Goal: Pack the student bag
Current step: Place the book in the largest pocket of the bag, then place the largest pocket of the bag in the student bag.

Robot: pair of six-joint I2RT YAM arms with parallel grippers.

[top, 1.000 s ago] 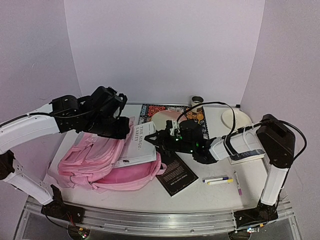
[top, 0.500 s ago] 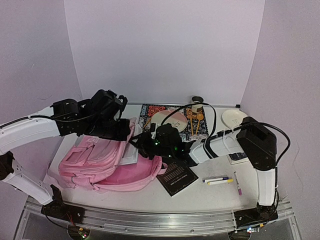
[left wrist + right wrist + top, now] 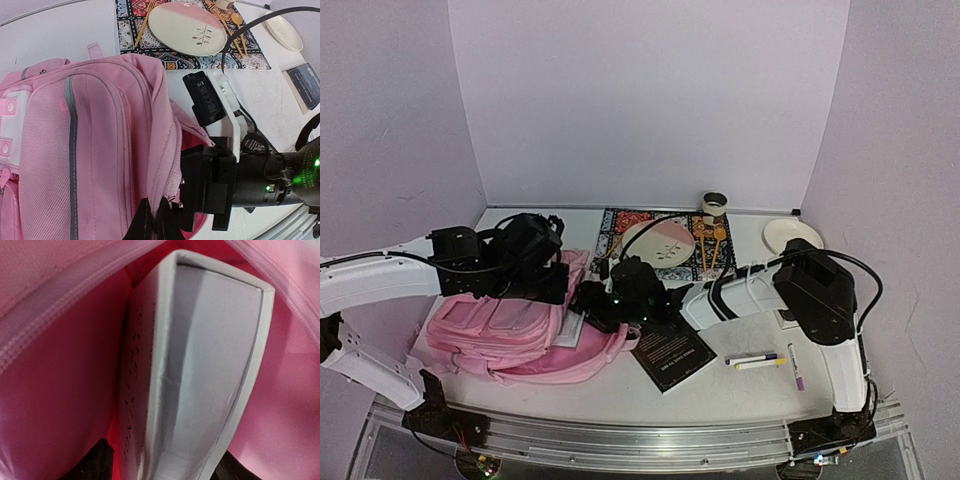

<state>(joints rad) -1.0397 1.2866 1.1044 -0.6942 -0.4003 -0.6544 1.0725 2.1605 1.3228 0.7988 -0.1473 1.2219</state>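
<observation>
Lilac walls, white worktop point(image 3: 720, 395). Left pincer point(image 3: 152, 217) is clenching the student bag point(image 3: 75, 125) rim, apparently propping its mouth open; right pincer point(image 3: 160, 467) is straddling the book point(image 3: 195, 365) inside, grip unclear.

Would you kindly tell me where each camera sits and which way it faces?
Top external: above and behind the bases, looking down; both arms show, meeting at the student bag.
Left wrist: over the bag, looking along it towards the plate; left fingers pinch its edge, right arm visible.
Right wrist: inside the bag, facing the white book; dark fingers flank it.
Shared: bag and plate in top and left wrist.
</observation>
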